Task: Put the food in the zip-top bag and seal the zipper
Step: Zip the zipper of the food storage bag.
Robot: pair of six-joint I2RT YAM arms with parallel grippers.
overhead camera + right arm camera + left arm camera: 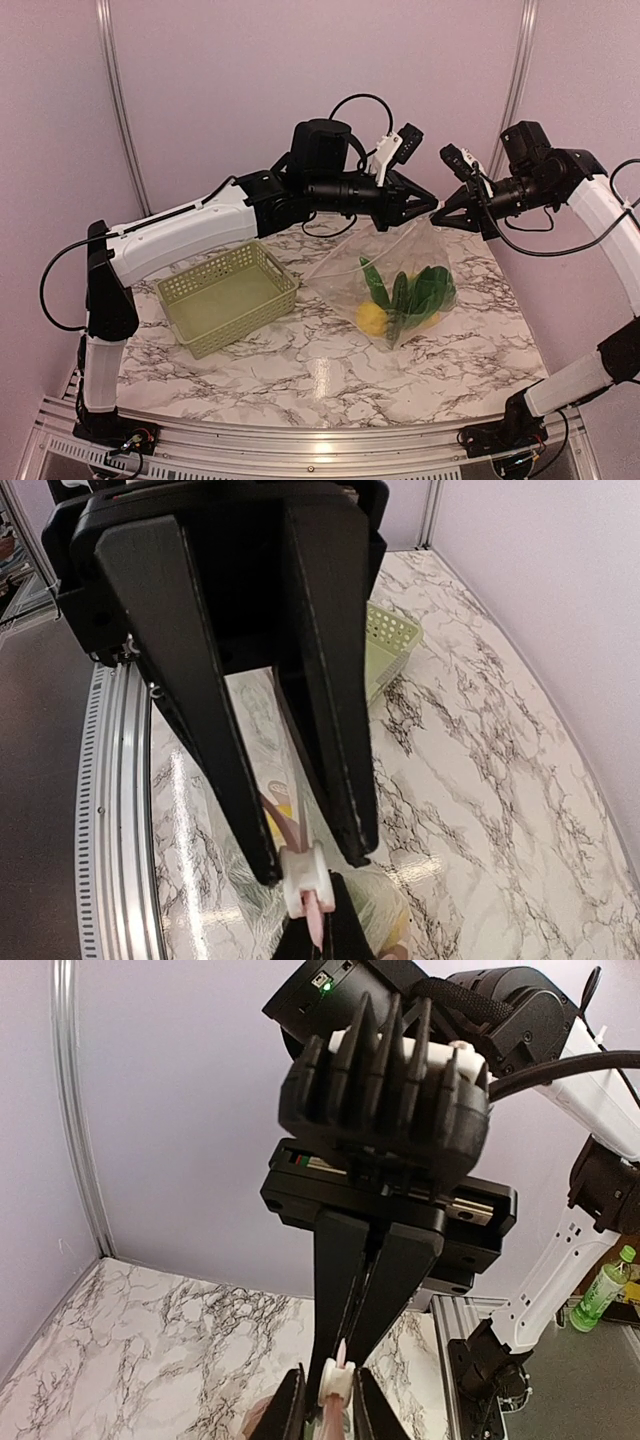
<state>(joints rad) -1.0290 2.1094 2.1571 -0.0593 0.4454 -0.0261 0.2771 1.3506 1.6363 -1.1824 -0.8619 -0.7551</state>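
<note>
The clear zip-top bag [375, 260] hangs by its top corner between my two grippers, its lower part resting on the table. Inside it I see leafy bok choy [432, 285], a dark cucumber [375, 283] and a yellow lemon [372, 318]. My left gripper [425, 207] [328, 1402] is part open around the white zipper slider [336, 1385]. My right gripper [447, 215] [318, 942] faces it tip to tip and is shut on the pale pink zipper strip [285, 825] just past the slider [303, 880].
The light green perforated basket [228, 295] stands on the marble table [300, 360] at the left, with nothing in it; it also shows in the right wrist view [392, 645]. Walls close the back and sides.
</note>
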